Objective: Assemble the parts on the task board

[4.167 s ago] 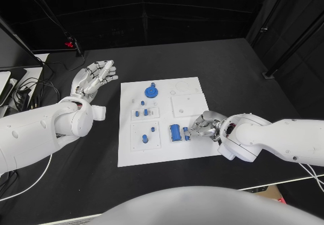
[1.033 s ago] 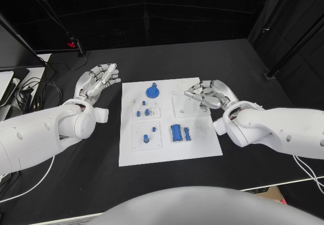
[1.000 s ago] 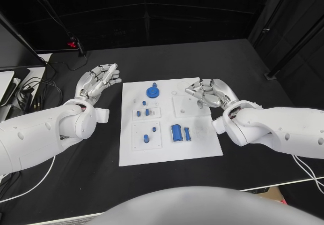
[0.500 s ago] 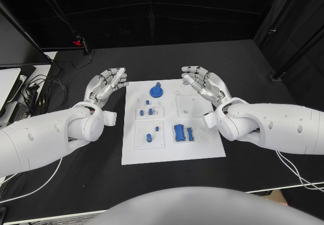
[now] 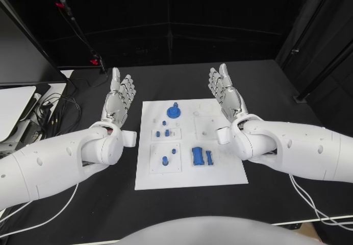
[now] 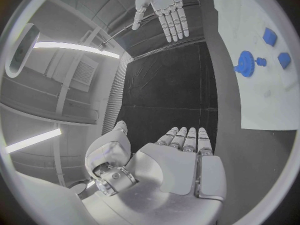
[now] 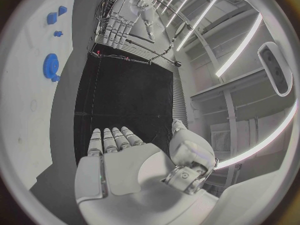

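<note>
The white task board [image 5: 221,171] lies flat in the middle of the table. A blue gear [image 5: 174,111] stands near its far edge, and small blue pegs [image 5: 165,161] sit in the left-hand plates. A larger blue block [image 5: 197,155] with a thin blue piece [image 5: 209,157] beside it lies near the centre. My left hand [image 5: 119,97] is raised left of the board, flat, fingers straight and apart, holding nothing. My right hand [image 5: 224,92] is held the same way above the board's far right corner, also holding nothing. The left wrist view has the gear [image 6: 245,65] and my right hand [image 6: 165,7].
Black cables [image 5: 55,109] and a pale object [image 5: 15,109] lie at the table's left edge. A dark stand foot [image 5: 301,97] is at the far right. The right wrist view looks past my right hand [image 7: 119,165] to the board [image 7: 31,100] and my left hand [image 7: 122,22].
My right hand left the blue block near the board's front right, rose and went toward the far edge. Both hands uncurled into flat, straight-fingered poses. The head view has shifted.
</note>
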